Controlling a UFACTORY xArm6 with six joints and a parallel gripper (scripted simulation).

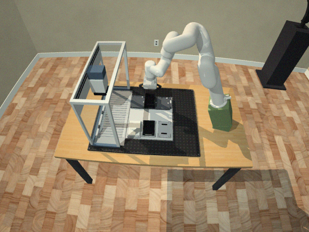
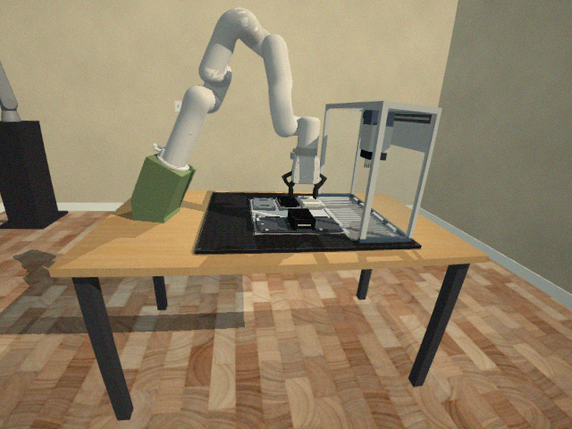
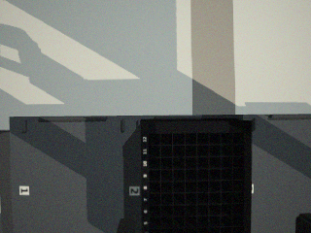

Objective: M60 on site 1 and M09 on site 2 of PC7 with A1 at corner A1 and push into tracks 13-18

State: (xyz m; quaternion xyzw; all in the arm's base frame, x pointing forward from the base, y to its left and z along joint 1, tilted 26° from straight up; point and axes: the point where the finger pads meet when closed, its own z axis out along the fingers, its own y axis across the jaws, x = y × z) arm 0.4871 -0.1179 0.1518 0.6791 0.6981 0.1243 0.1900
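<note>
The plate carrier PC7 (image 1: 137, 101) (image 2: 264, 203) (image 3: 58, 170) lies dark grey on the apron (image 1: 159, 116) (image 3: 121, 58), lengthwise in front of the rails (image 1: 115, 117) (image 2: 347, 207). The black deep-well block M09 (image 1: 150, 100) (image 2: 289, 201) (image 3: 196, 180) sits on its site 2, beside the "2" label. Site 1 is bare. My gripper (image 1: 150, 90) (image 2: 303, 194) is open and empty, straight above M09 and clear of it. M06 (image 1: 149, 127) (image 2: 301, 218), black, sits in the middle nest. M60 (image 1: 133, 130), pale, sits in the nest nearest the rails. Nest S1 (image 1: 164, 129) is empty.
The instrument's white frame (image 1: 109, 43) (image 2: 383, 106) stands over the rails, with a grey and blue head (image 1: 97, 78) hanging inside. A black mat (image 1: 184, 129) lies under it all. The arm's green base block (image 1: 220, 116) (image 2: 156, 194) stands on the table.
</note>
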